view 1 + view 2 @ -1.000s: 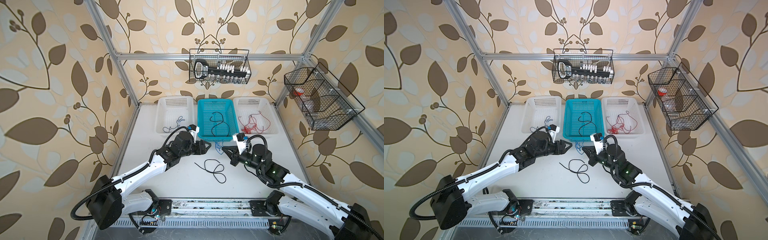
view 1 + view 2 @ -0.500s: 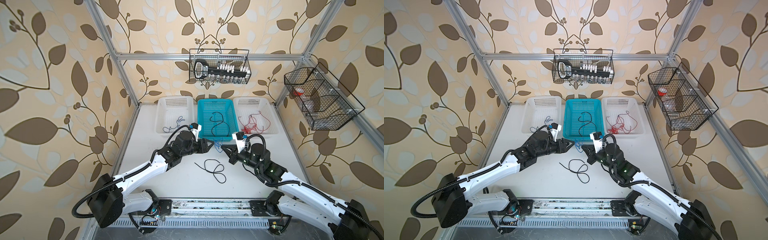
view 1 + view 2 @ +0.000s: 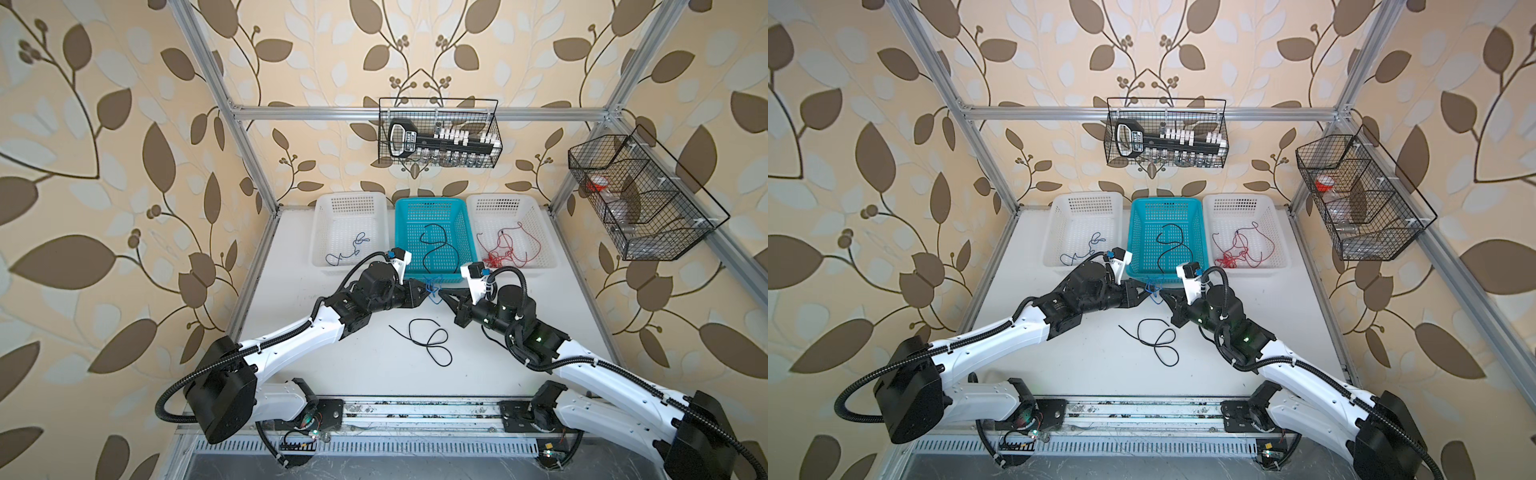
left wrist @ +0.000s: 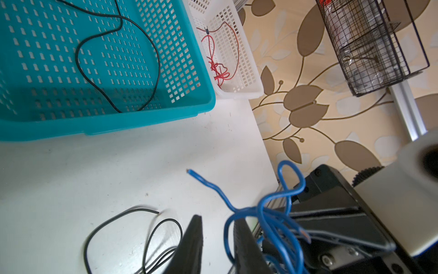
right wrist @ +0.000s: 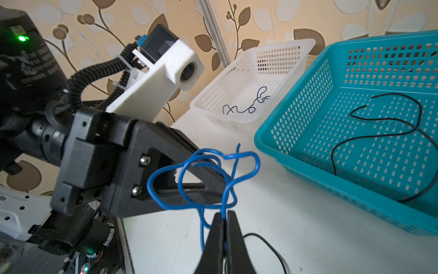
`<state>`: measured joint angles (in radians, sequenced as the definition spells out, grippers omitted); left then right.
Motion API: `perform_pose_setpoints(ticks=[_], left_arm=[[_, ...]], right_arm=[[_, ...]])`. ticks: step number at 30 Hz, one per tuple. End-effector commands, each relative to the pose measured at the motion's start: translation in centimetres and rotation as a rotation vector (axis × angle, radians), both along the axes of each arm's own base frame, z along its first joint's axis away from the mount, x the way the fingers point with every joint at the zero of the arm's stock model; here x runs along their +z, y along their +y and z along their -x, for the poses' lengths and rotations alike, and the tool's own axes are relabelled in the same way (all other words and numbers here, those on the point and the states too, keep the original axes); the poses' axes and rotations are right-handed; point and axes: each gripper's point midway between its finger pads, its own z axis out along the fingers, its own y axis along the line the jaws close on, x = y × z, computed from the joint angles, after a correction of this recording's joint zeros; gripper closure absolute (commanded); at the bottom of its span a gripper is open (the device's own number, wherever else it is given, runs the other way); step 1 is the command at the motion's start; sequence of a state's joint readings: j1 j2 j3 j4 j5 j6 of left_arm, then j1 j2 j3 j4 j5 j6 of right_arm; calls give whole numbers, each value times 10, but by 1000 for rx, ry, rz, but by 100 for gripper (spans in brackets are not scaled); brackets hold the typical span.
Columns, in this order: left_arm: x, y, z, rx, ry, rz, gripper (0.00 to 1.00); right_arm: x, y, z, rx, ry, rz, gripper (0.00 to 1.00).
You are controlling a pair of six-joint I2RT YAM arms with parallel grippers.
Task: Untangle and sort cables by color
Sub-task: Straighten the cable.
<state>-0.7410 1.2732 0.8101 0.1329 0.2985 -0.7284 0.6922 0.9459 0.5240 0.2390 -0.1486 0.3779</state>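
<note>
A tangled blue cable [image 3: 433, 286] [image 3: 1153, 288] hangs well above the table in front of the teal basket [image 3: 415, 208]. My right gripper [image 5: 224, 213] [image 3: 441, 294] is shut on one of its strands. My left gripper [image 4: 217, 218] [image 3: 428, 289] meets it tip to tip. Its jaws stand open by a narrow gap, and a blue loop [image 4: 272, 206] passes between and around them. A loose black cable [image 3: 428, 340] [image 4: 132, 213] lies curled on the table below both grippers. The teal basket holds a black cable [image 3: 436, 245].
The left white basket [image 3: 328, 232] holds a blue cable [image 3: 353, 249]. The right white basket [image 3: 540, 232] holds red cables [image 3: 507, 249]. Black wire racks hang on the back wall [image 3: 440, 137] and on the right frame [image 3: 636, 199]. Aluminium posts edge the table.
My left gripper has moved right to the blue cable and its jaws have narrowed around a loop. The right gripper has stayed shut on the cable and has barely moved.
</note>
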Motion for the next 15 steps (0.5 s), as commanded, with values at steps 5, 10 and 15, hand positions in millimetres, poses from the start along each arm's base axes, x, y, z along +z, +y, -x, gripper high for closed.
perform_pose_setpoints(ticks=[5, 10, 15], left_arm=[[17, -5, -6, 12, -52, 6, 100], [12, 8, -9, 67, -66, -35, 100], [14, 28, -12, 143, -105, -94, 100]], right_arm=[[14, -5, -8, -66, -31, -13, 100], [-2, -19, -16, -154, 5, 52, 100], [-16, -32, -19, -221, 33, 99, 100]])
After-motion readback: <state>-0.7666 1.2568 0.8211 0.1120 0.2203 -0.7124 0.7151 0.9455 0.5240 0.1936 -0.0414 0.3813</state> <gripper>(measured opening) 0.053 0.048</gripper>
